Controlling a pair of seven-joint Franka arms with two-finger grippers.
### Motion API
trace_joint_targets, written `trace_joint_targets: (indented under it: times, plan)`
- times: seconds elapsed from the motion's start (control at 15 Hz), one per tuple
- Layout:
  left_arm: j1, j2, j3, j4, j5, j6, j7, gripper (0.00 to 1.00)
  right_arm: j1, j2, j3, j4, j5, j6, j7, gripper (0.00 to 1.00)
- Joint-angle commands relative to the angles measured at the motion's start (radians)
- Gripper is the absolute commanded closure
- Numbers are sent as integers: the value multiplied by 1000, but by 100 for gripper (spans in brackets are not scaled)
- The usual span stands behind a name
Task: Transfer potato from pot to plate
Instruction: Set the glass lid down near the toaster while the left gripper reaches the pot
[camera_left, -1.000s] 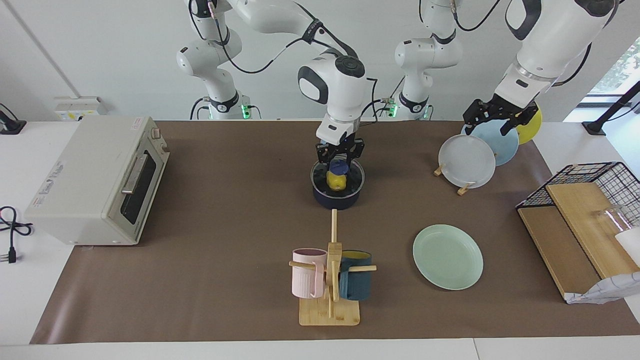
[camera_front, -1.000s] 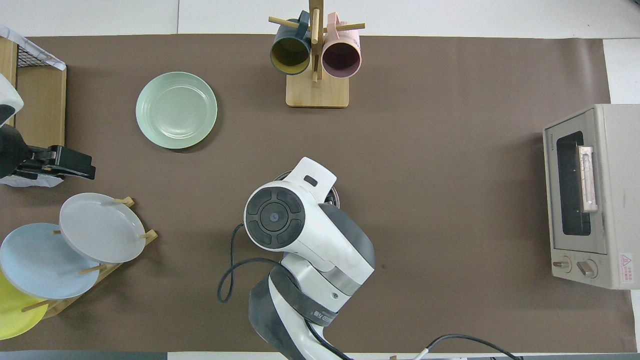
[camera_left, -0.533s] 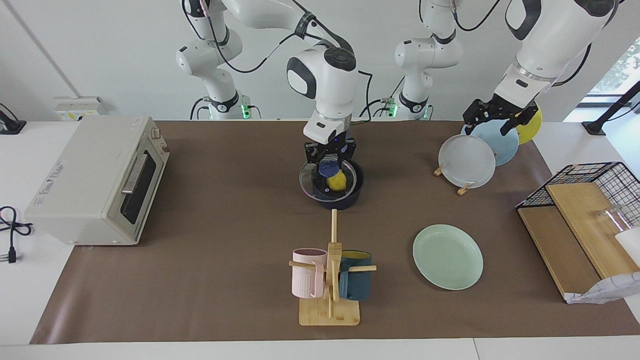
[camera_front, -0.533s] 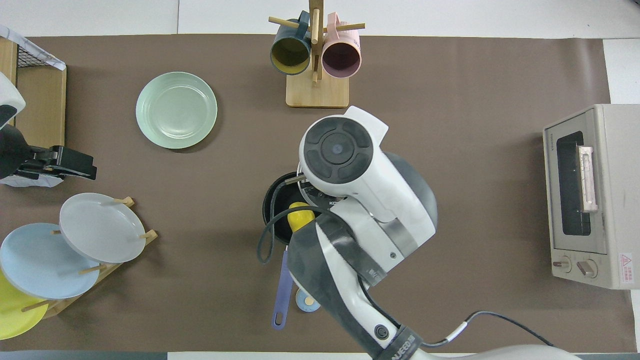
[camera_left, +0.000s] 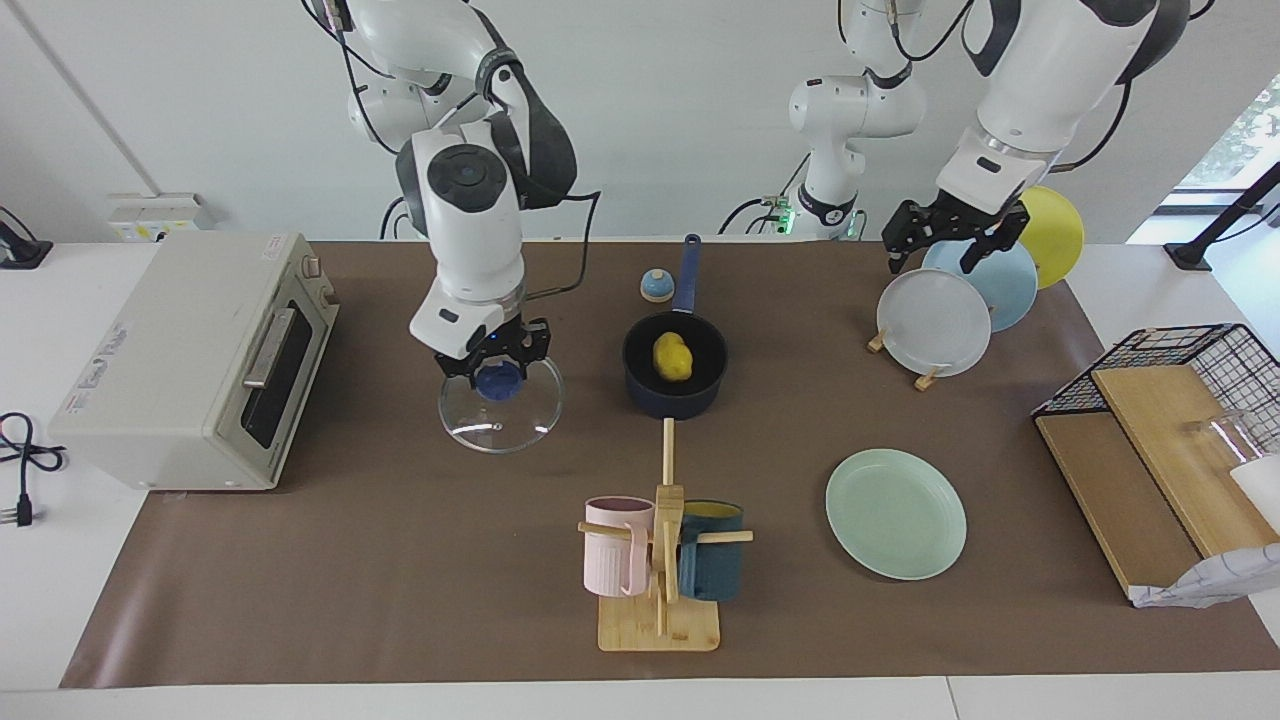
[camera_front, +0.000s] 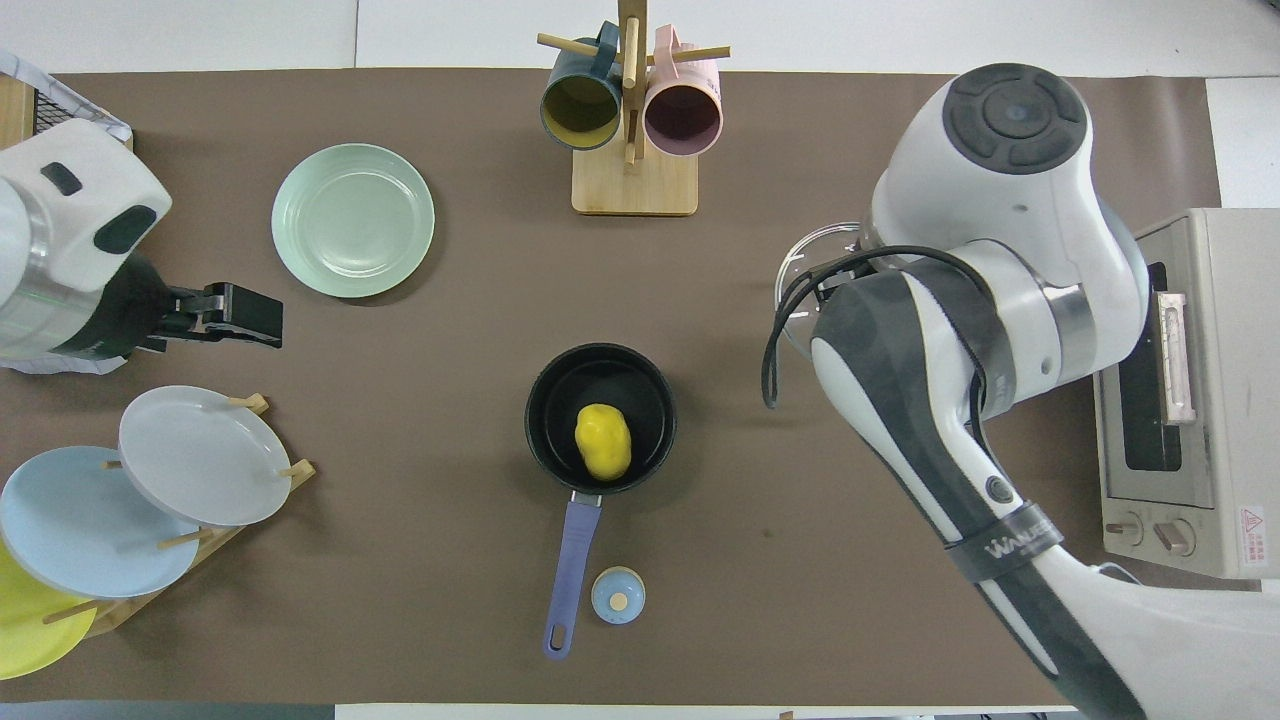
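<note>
The potato (camera_left: 673, 357) lies in the pot (camera_left: 640, 375), long axis toward the robots.

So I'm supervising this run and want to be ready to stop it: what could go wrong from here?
1. The right claw holds the glass lid by its blue knob, in the air near the toaster oven; released tilted, it could slide or knock the oven.
2. The potato is lumpy and rounded, sitting deep in the pot; it could slip from a pinch.
3. The left claw, open, hovers beside the racked plates; moving off low might clip them.
</note>
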Motion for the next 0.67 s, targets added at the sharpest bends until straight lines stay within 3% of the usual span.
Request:
trace_joint_targets:
  times: [0.0, 0.2, 0.33, 0.6]
  plan:
    - [-125, -21, 7, -87, -4, 97, -166, 0, -122, -70, 16, -135, 17, 36, -135, 54]
    - [-230, -18, 7, -194, -4, 242, -295, 0, -186, -127, 15, -311, 17, 187, -217, 54]
    - [-280, 8, 7, -211, -4, 271, -326, 0, -205, -162, 13, -437, 17, 326, -258, 54]
    - [-409, 160, 10, -225, 13, 378, -543, 0, -267, -182, 12, -525, 16, 421, -341, 54]
